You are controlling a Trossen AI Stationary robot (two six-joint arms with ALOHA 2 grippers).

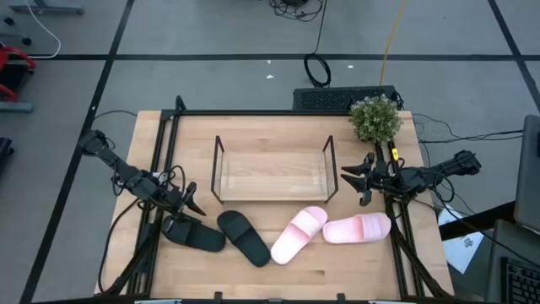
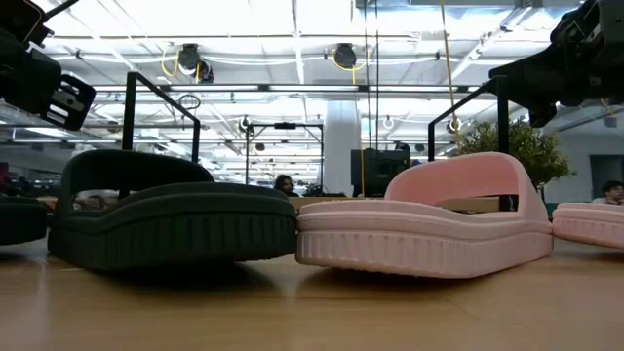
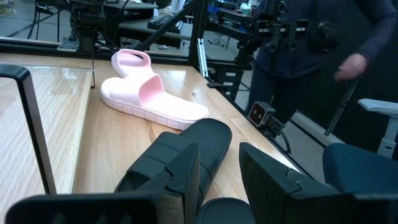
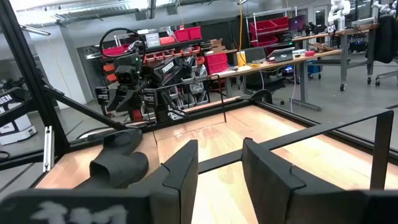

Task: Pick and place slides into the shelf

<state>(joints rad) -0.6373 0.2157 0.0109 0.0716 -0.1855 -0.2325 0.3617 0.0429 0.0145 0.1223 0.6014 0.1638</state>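
Four slides lie in a row along the near part of the table. From left to right they are a black slide (image 1: 192,235), a second black slide (image 1: 245,237), a pink slide (image 1: 297,234) and a second pink slide (image 1: 358,228), each resting on its sole. The shelf (image 1: 272,176) stands behind them at mid-table with nothing on its board. My left gripper (image 1: 192,203) is open just behind the leftmost black slide. In the left wrist view my left gripper (image 3: 219,155) has a black slide (image 3: 208,140) showing between its fingers. My right gripper (image 1: 364,181) (image 4: 219,146) is open beside the shelf's right wire end.
A small potted plant (image 1: 375,118) stands at the table's far right corner. The table's black frame rails (image 1: 164,160) run along its left and right sides. A person (image 3: 323,50) stands beyond the table in the left wrist view. Bare wood lies near the table's near edge (image 1: 337,274).
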